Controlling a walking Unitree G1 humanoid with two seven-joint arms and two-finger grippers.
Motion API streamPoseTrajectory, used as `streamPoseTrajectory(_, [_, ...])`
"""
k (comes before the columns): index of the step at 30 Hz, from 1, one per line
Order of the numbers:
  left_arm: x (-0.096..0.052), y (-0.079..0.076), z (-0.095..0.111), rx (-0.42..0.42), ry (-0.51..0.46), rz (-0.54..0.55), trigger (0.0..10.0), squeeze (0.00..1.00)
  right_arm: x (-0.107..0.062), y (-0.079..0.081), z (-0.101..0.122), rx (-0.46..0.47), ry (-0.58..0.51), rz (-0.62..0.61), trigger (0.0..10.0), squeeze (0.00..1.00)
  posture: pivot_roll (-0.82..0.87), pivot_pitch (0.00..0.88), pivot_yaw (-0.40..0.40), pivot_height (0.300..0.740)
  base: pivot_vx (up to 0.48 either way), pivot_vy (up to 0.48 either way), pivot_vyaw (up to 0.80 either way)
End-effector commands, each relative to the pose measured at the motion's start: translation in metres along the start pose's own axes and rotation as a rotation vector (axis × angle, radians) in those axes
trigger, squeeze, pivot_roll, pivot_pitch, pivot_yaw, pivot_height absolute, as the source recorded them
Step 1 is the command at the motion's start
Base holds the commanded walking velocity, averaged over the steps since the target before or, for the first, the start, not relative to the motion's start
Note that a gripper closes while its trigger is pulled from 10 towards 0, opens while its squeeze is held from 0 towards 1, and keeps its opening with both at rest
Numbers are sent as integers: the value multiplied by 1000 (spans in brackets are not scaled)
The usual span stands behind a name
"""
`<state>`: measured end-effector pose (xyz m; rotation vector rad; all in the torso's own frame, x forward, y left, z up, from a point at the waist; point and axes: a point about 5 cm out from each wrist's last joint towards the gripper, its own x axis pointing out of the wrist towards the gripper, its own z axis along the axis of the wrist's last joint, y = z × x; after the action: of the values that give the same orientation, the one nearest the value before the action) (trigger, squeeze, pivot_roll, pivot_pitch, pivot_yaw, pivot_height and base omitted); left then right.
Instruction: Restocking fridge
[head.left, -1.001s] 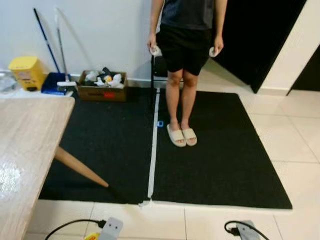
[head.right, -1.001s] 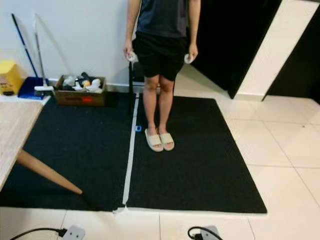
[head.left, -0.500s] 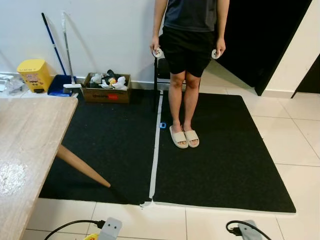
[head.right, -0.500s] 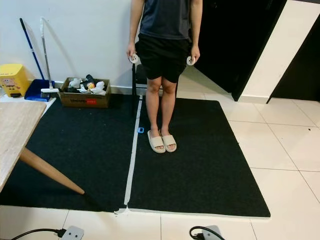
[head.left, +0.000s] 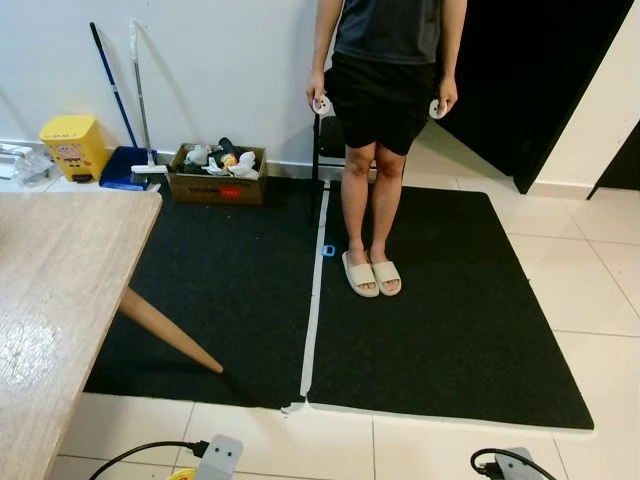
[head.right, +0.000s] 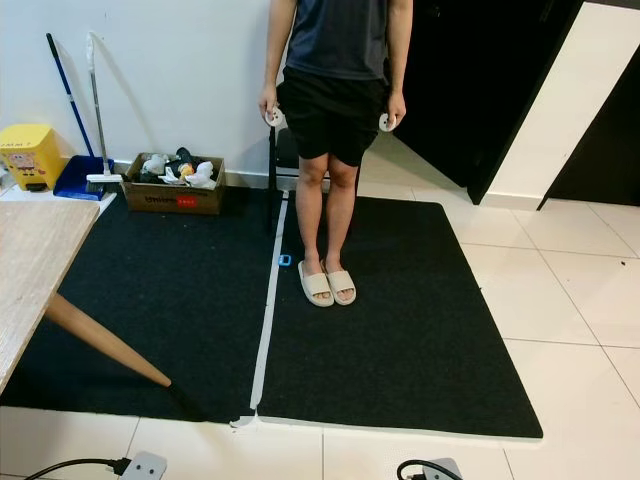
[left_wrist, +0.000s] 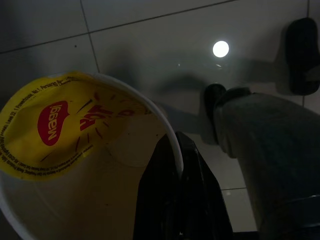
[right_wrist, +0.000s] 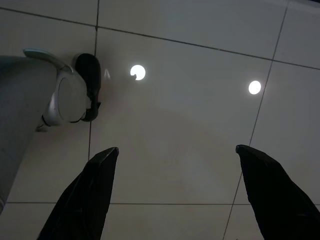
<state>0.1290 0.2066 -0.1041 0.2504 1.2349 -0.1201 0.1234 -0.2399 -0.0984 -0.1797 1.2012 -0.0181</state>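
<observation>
Above the tiled floor (right_wrist: 190, 125), the left tool (left_wrist: 176, 165) hung downward, clenched on the rim of a yellow Maggi cup (left_wrist: 70, 150). The right tool (right_wrist: 175, 190) hung with fingers spread, grasping nothing.

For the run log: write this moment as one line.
left gripper: shut on Maggi cup | right gripper: open, over tile | person standing ahead

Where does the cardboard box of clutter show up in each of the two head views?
Left eye view: box at upper left, against the wall, behind the mat.
Right eye view: box further left.
Shared landmark: the yellow bin, left of it.
</observation>
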Motion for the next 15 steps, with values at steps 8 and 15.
streamPoseTrajectory(8, [-2, 10, -3, -20, 17, -15, 10000, 0, 5, 41, 18, -9, -31, 38, 10000, 0, 42, 0, -77, 740, 297, 0, 0])
streamPoseTrajectory(15, [-1, 3, -4, -27, 18, -24, 10000, 0, 5, 52, 22, -12, -38, 49, 10000, 0, 41, 0, -78, 740, 342, 0, 0])
